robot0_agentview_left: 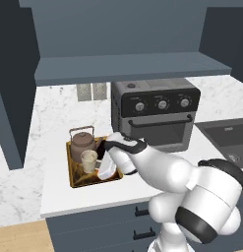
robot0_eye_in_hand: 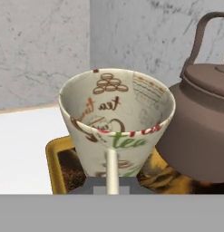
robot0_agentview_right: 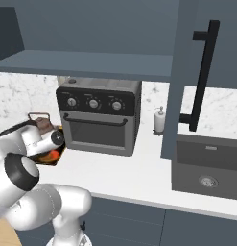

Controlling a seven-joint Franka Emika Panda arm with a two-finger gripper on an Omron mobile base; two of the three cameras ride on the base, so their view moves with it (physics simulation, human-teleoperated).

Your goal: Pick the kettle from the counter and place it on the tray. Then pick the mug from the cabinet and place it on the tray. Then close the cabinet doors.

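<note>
The brown kettle (robot0_agentview_left: 82,141) stands at the back of the gold-rimmed tray (robot0_agentview_left: 73,170) on the marble counter (robot0_agentview_left: 54,197). Just in front of it, upright over the tray, is the cream mug (robot0_agentview_left: 88,160) with brown lettering. My gripper (robot0_agentview_left: 97,161) reaches in from the right and is shut on the mug's thin handle. In the hand view the mug (robot0_eye_in_hand: 115,122) is close in front of my gripper (robot0_eye_in_hand: 111,183), with the kettle (robot0_eye_in_hand: 199,122) to its right and the tray (robot0_eye_in_hand: 56,152) beneath. The cabinet (robot0_agentview_left: 128,66) is open, its doors (robot0_agentview_right: 187,77) swung out.
A black toaster oven (robot0_agentview_left: 157,115) stands right of the tray, close to my arm. A dark sink (robot0_agentview_left: 226,138) lies further right, with a soap dispenser (robot0_agentview_right: 159,120) beside it. The open left door (robot0_agentview_left: 15,83) hangs over the counter's left end.
</note>
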